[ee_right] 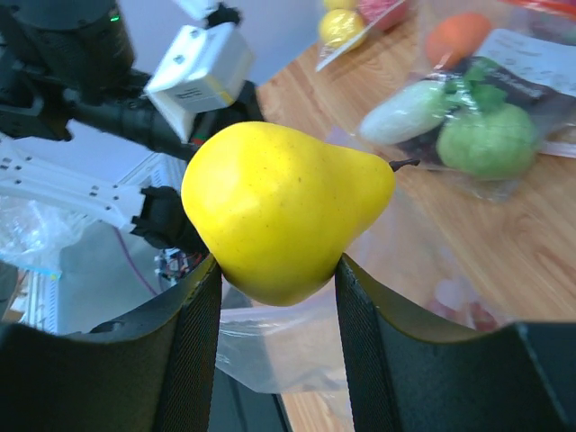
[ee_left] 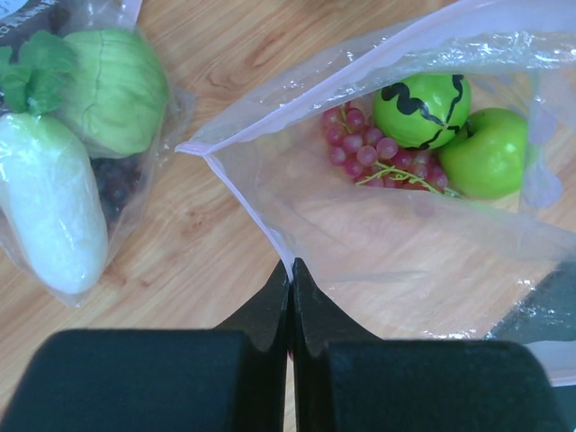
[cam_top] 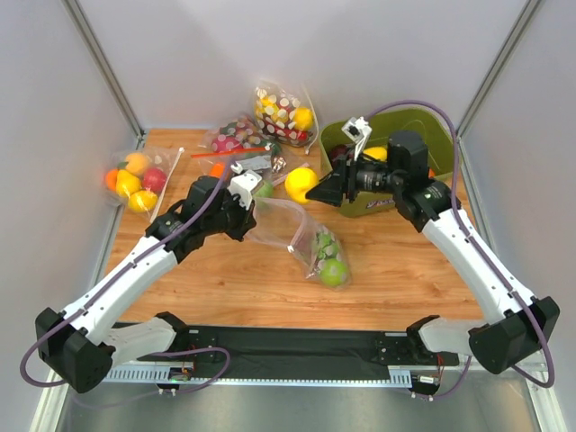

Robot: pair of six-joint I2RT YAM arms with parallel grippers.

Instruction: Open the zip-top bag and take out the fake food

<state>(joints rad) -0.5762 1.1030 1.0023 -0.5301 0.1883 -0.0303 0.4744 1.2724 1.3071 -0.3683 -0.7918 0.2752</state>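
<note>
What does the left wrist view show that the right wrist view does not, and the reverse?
Only left wrist: a green apple and a striped green ball inside the zip-top bag. Only right wrist: the right gripper holding a yellow pear. Both: the white radish in a neighbouring bag, on the wooden table.

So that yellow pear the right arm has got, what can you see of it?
The yellow pear looks like smooth, faintly speckled plastic, with a thin dark stem at its narrow end. It lies sideways, its fat part pinched between the two black fingers of the right end effector, which press on it from both sides. It seems to hang clear of the wooden table, next to the opened zip-top bag.
</note>
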